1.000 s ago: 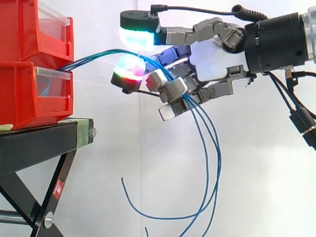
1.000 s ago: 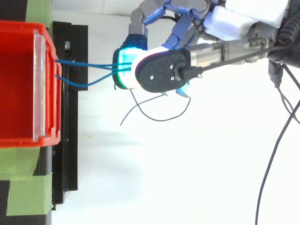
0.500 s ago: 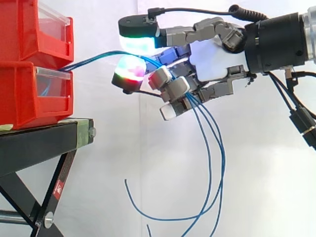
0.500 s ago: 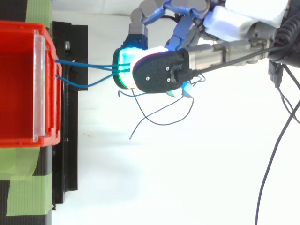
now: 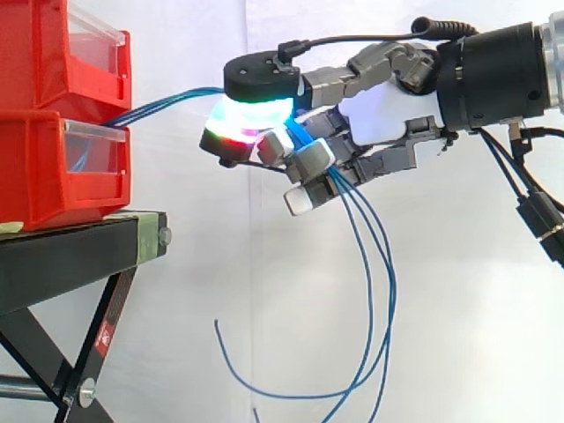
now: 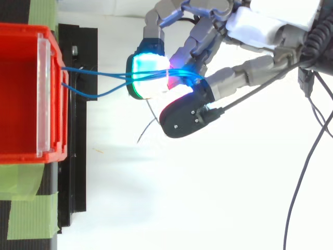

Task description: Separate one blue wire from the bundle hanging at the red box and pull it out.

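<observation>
Since the earlier frame the black-backed thumb pad (image 5: 257, 77) has dropped closer onto the other glowing pads. Right of the red bins (image 5: 53, 167), the hand (image 5: 388, 110) has its fingers curled round the blue wires (image 6: 99, 75). The wires run from the bins' front into the hand, then hang loose below it

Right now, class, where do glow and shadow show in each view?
Top view: the hand's pads glow cyan and magenta, lighting the blue wires between them; faint shadow on the white surface. Side view: pads glow green and red against the white curtain.
</observation>
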`<action>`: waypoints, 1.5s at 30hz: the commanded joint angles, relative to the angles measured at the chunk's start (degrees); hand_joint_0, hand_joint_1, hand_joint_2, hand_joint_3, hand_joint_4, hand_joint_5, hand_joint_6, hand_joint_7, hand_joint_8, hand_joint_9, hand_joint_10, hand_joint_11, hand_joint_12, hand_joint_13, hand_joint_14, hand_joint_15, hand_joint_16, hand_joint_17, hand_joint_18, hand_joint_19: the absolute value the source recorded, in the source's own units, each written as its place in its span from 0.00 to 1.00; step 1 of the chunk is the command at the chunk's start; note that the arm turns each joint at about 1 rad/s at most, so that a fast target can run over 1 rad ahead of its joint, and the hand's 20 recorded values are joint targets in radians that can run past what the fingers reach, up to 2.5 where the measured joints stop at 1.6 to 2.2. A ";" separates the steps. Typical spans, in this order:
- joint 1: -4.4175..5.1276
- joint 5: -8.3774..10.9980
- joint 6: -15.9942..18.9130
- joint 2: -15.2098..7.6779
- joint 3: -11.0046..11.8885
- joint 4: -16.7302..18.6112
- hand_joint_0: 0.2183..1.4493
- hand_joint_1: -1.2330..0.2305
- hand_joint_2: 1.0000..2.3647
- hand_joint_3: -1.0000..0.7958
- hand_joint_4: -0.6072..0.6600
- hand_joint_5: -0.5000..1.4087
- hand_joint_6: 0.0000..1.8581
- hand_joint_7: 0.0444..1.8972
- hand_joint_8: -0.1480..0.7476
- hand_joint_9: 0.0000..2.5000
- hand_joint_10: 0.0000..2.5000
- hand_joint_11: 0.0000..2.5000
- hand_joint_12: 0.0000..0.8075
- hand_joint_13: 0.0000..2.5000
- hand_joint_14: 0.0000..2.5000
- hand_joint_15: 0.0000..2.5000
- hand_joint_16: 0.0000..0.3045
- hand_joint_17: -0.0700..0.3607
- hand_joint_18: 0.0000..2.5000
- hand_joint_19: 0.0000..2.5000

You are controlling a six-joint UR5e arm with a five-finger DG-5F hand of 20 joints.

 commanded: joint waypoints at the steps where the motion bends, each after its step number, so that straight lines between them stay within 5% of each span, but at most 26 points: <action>1: 0.01 0.00 0.00 0.00 0.00 0.06 0.40 0.15 0.00 0.28 0.54 0.16 0.50 0.53 0.53 0.44 0.01 0.48 0.50 0.51 0.01 0.50 0.18 0.45 0.38 0.25; 6: -0.08 0.00 0.00 0.00 0.00 -0.03 0.30 0.26 0.00 0.28 0.56 0.16 0.50 0.53 0.55 0.46 0.01 0.48 0.52 0.52 0.01 0.50 0.18 0.45 0.40 0.29; 14: 0.01 0.00 0.00 0.00 0.00 -0.03 0.28 0.49 0.00 0.30 0.58 0.18 0.49 0.55 0.58 0.52 0.01 0.47 0.54 0.55 0.01 0.51 0.18 0.46 0.41 0.31; 19: 0.01 0.00 0.00 0.00 0.00 -0.03 0.28 0.53 0.00 0.30 0.59 0.18 0.48 0.56 0.59 0.53 0.01 0.46 0.53 0.56 0.01 0.51 0.18 0.46 0.42 0.31; 29: 0.01 0.00 -0.09 0.00 0.00 -0.03 0.33 0.32 0.01 0.39 0.58 0.18 0.49 0.59 0.60 0.51 0.01 0.49 0.52 0.55 0.01 0.51 0.18 0.44 0.41 0.30; 35: 0.01 0.00 -0.09 0.00 0.00 0.15 0.35 0.26 0.01 0.44 0.51 0.17 0.51 0.57 0.58 0.49 0.01 0.50 0.51 0.54 0.01 0.51 0.18 0.44 0.41 0.29; 45: 0.01 0.00 -0.09 0.00 0.00 -0.03 0.39 0.20 0.01 0.40 0.54 0.15 0.51 0.53 0.53 0.43 0.01 0.48 0.51 0.51 0.01 0.49 0.18 0.45 0.38 0.27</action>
